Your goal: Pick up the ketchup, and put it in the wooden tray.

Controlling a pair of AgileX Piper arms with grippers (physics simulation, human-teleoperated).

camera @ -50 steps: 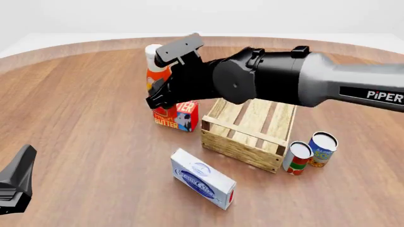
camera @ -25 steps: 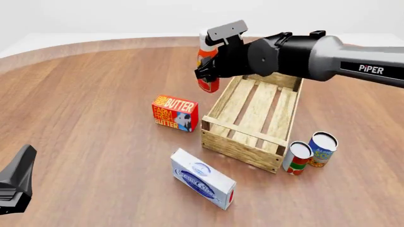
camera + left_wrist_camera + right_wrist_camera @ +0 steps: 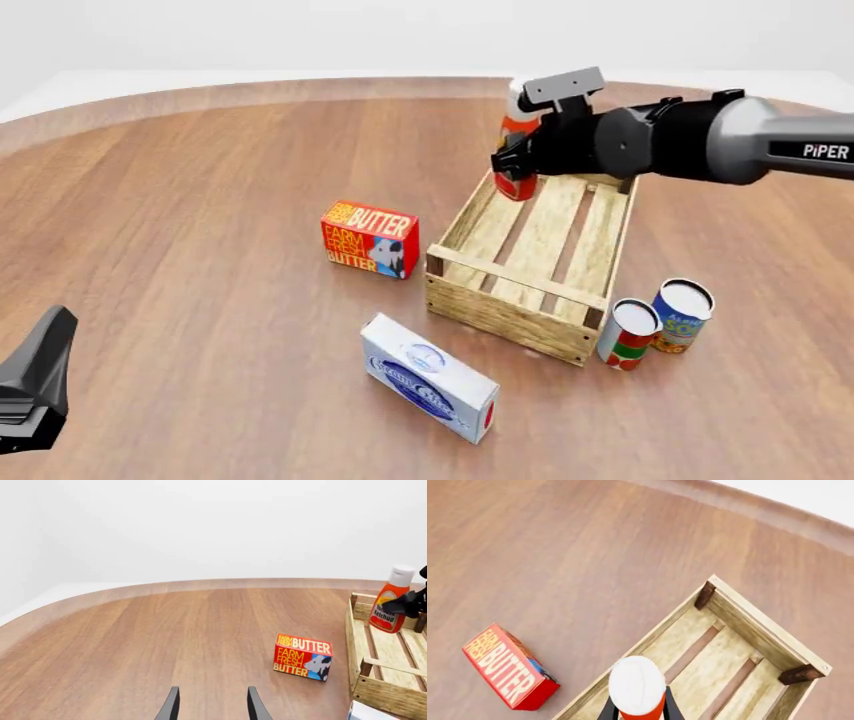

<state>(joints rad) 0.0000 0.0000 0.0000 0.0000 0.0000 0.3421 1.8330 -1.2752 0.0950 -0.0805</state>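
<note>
The ketchup (image 3: 514, 186) is a red-orange bottle with a white cap, held upright in the air. My right gripper (image 3: 525, 150) is shut on its body. It hangs over the far left part of the wooden tray (image 3: 511, 316), a light slatted crate with corner posts. From the right wrist, the white cap of the ketchup (image 3: 637, 684) sits between the fingers, above the left wall of the wooden tray (image 3: 758, 628). The left wrist view shows the ketchup (image 3: 389, 605) over the far end of the wooden tray (image 3: 388, 696). My left gripper (image 3: 211, 707) is open, low over bare table near me.
A red butter box (image 3: 371, 239) stands left of the tray. A white and blue box (image 3: 430, 379) lies in front of the tray. Two cans (image 3: 630, 334) (image 3: 682, 316) stand at the tray's near right corner. The left arm (image 3: 34, 390) rests at the near left.
My right gripper has carried the ketchup to the right and away from me, from above the butter box to over the tray's far left end. The left arm has not moved.
</note>
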